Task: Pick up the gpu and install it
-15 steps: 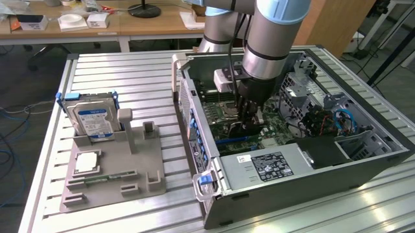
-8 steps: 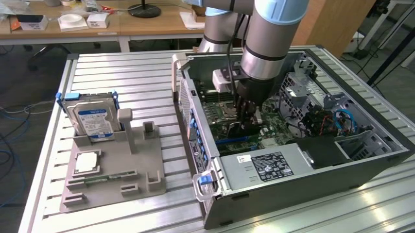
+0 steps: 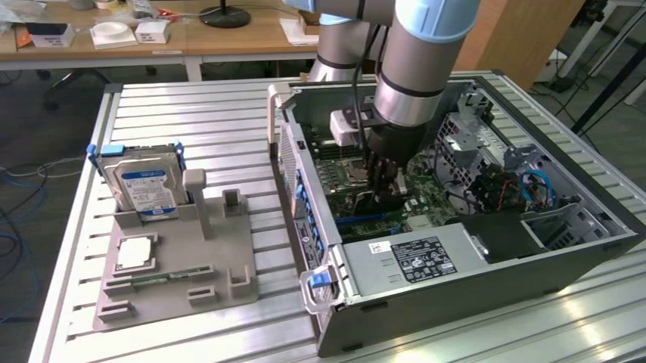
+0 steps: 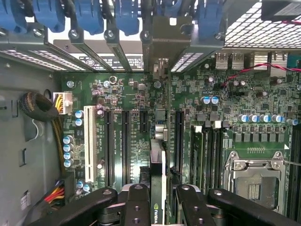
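The gpu (image 4: 156,162) stands edge-on between my fingers, a thin dark card with a green logo near the grip. Its metal bracket end (image 4: 162,52) reaches the case's rear slot openings. My gripper (image 4: 157,195) is shut on the gpu, one black finger (image 4: 136,205) on each side. The card sits low over the motherboard (image 4: 127,94), in line with the black expansion slots. Whether it is seated in a slot I cannot tell. In the exterior view my gripper (image 3: 383,193) reaches down inside the open computer case (image 3: 485,280), and the fingers hide most of the card.
A CPU socket (image 4: 254,181) and memory slots lie beside the card. Blue slot latches (image 4: 89,14) line the rear wall. On the exterior view's left, a grey fixture (image 3: 172,291) holds a blue-labelled hard drive (image 3: 147,185), a processor (image 3: 136,253) and a memory stick (image 3: 162,278).
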